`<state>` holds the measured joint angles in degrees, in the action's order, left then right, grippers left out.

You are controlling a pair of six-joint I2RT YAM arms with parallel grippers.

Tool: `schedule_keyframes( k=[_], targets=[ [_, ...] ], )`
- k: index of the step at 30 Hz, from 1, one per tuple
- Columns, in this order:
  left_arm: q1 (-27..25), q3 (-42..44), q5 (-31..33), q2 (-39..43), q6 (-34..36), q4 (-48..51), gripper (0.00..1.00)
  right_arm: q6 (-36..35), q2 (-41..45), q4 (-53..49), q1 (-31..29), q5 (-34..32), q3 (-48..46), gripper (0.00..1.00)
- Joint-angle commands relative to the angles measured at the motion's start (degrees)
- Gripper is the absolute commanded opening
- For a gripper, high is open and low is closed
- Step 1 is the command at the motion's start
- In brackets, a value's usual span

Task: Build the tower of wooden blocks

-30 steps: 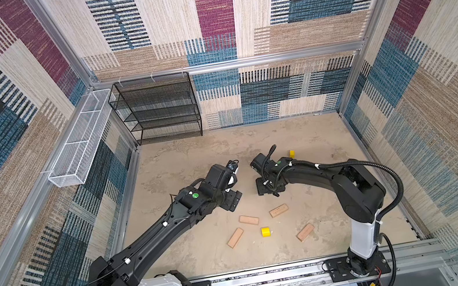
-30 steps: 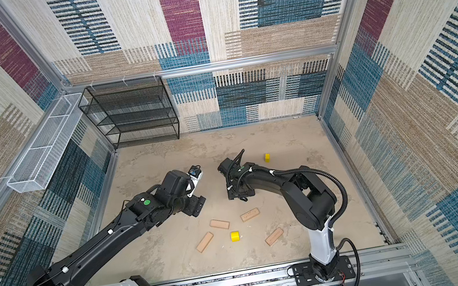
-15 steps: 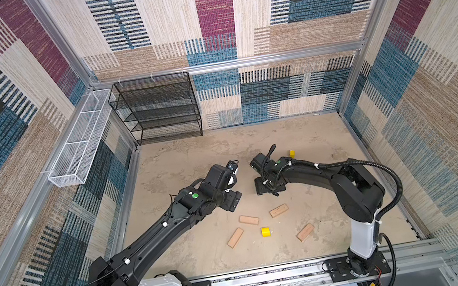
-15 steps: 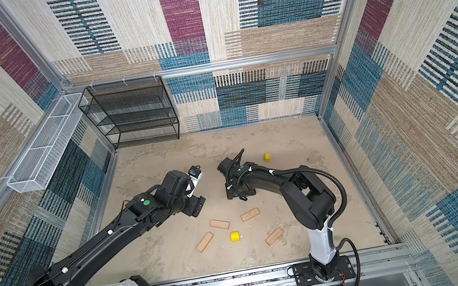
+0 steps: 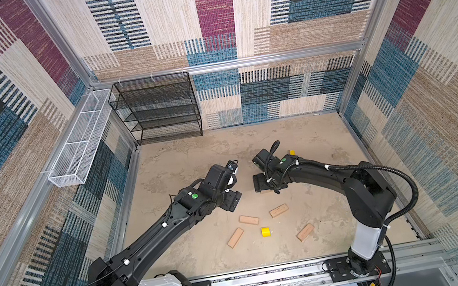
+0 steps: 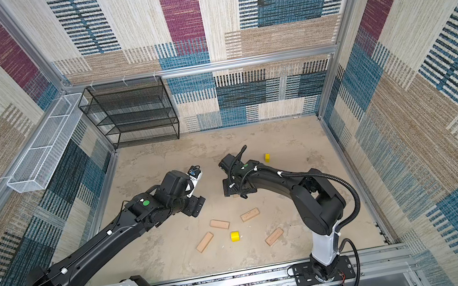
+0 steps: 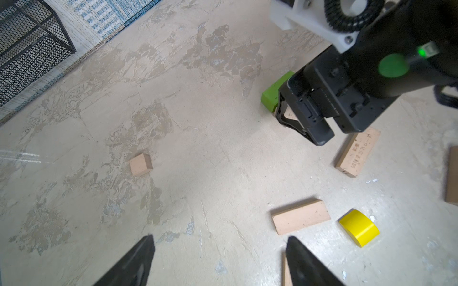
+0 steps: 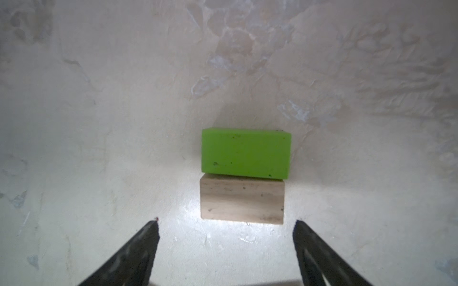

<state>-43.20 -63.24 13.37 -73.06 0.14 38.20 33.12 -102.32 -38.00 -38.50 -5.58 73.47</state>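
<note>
Two black robot arms (image 5: 158,229) reach over the mottled beige table (image 5: 193,160), and little of the tower is built. The left gripper (image 7: 220,237) hovers over bare table, its fingers spread wide with nothing between them. The right gripper (image 8: 226,221) points down, its fingers likewise wide apart and empty. Their tips are just short of the only two blocks brought together.

Four plain tan wooden planks (image 5: 249,220) lie flat and scattered nearer the arms' bases, apart from one another. The lime-green brick (image 8: 245,153) lies with its long side touching a tan wooden oblong block (image 8: 241,201). In the wrist views both seem to rest on the table rather than one atop the other, which I judge to be a first layer.

A small tan wooden cube (image 7: 140,164) sits alone, well apart. A yellow half-round piece (image 5: 265,231) lies among the planks, and a smaller yellow piece (image 6: 267,157) stands beyond the right gripper. Every upper layer and the yellow top are not yet placed.
</note>
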Motion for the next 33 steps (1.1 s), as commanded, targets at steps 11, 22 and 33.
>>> schedule_keyframes(
  k=[11, 22, 33],
  targets=[
    [0.05, -0.25, -0.12, 0.46, -0.49, 0.04, 0.88, 4.06, 9.84, 8.26, 0.1, 3.42, -10.67, 0.46],
    [0.05, 0.01, -0.35, -0.07, -1.04, -0.4, 0.87, 6.01, 8.88, 17.11, 0.09, 5.61, -16.81, 0.06],
    [0.09, 0.07, 0.13, -0.47, -0.94, -0.52, 0.88, 5.72, 6.36, 18.84, 0.62, 5.23, -16.89, 0.01]
  ],
)
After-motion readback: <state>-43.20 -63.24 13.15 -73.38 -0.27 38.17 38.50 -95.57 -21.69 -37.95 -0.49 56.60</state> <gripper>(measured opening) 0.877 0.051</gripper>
